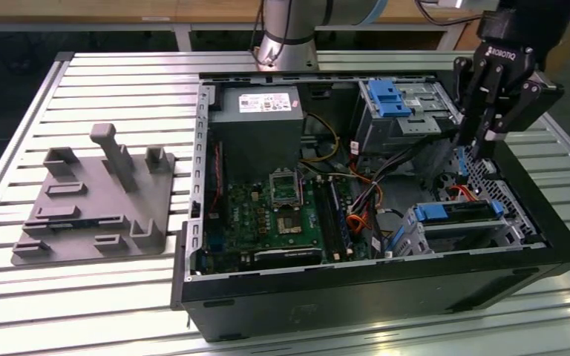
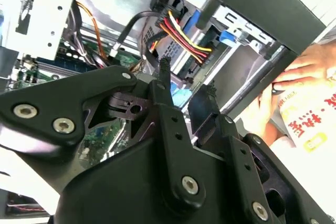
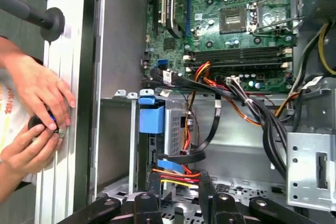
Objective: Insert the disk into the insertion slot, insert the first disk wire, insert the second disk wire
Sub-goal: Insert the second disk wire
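Well, the gripper (image 1: 478,144) hangs fingers-down over the open side of the computer case (image 1: 384,285), close to the case wall on the exterior view's right. Its two fingers (image 2: 167,85) stand apart, with a plain gap between the pads (a scrap of blue shows through that gap in the second wrist view). In the first wrist view the tips sit on either side of a bundle of red, yellow and orange wires (image 3: 176,176). A black flat cable (image 3: 170,163) loops just beyond. I cannot tell whether either finger touches a wire.

Past the tips, the disk (image 1: 460,213) sits in the insertion slot (image 1: 468,233), in the corner of the case at the exterior view's lower right. The bright blue end of its caddy shows at the cage's open side.

Deeper in the case, a taller grey cage with a blue latch (image 1: 396,104) stands in the corner beyond the gripper. The green motherboard (image 1: 275,215) covers the middle of the case floor. The grey power supply (image 1: 255,111) fills the corner at the exterior view's upper left.

Outside the case, on the exterior view's left, a grey moulded fixture (image 1: 92,196) lies on the slatted table (image 1: 116,74). Beside the case's dark wall, a person's hand (image 3: 42,90) and a second hand (image 3: 23,153) rest on the slats, fingers gathered round a small dark round object (image 3: 41,124).
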`<state>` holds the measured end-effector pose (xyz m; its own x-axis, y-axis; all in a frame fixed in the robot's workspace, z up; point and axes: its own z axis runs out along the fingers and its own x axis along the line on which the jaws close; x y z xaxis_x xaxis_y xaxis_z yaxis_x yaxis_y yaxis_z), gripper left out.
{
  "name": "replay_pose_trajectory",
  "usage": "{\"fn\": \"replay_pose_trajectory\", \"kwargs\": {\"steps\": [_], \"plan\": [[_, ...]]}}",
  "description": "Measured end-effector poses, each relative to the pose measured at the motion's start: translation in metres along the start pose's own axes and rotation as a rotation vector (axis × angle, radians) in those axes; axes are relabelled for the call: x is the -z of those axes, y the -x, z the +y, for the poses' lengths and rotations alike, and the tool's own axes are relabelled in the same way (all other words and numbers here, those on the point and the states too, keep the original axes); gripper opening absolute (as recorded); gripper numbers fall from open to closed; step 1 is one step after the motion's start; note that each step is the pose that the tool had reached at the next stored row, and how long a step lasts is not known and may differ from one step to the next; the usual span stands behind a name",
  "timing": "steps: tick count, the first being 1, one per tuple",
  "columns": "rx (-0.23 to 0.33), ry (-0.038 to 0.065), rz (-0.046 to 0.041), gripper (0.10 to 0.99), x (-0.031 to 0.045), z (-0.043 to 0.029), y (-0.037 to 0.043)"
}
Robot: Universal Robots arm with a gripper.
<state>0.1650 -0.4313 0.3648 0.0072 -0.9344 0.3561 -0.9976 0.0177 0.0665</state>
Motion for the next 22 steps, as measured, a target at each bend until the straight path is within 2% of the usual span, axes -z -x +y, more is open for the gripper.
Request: {"fn": "replay_pose_trajectory", "kwargs": {"steps": [2,4,8,13,22], "plan": [[0.000,0.003,0.0170,0.416,-0.0003,0.0007,0.0001],[0.000,0.004,0.0273,0.416,-0.0013,0.0020,0.0005],[-0.001,0.004,0.0353,0.416,-0.0043,0.0059,0.0015],[-0.002,0.004,0.0572,0.416,-0.0080,0.0069,0.0029],[-0.004,0.004,0.0806,0.416,-0.0160,0.0122,0.0059]]}}
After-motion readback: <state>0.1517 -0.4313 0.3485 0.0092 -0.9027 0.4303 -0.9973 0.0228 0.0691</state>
